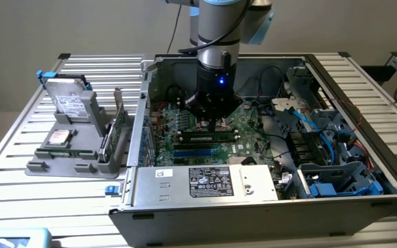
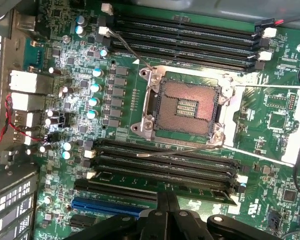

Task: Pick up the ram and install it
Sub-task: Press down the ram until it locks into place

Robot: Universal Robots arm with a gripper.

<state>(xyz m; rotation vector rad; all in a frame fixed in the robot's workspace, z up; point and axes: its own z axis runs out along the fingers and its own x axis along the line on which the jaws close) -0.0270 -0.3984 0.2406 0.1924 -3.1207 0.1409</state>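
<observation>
Arm vertical, upper centre of the exterior view; gripper (image 1: 211, 123) clenched, empty, low over motherboard (image 1: 184, 129). Ram (image 1: 208, 138), green stick with black chips, lying flat in slot at centre frame, just below fingertips.

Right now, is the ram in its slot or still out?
In: the ram lies along a slot on the motherboard, under the shut fingers. Fully seated: cannot tell.

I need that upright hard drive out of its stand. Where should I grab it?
Probably take the hard drive by its free top end, coming from above and pinching across its two flat faces. Its lower end sits in the stand.
</observation>
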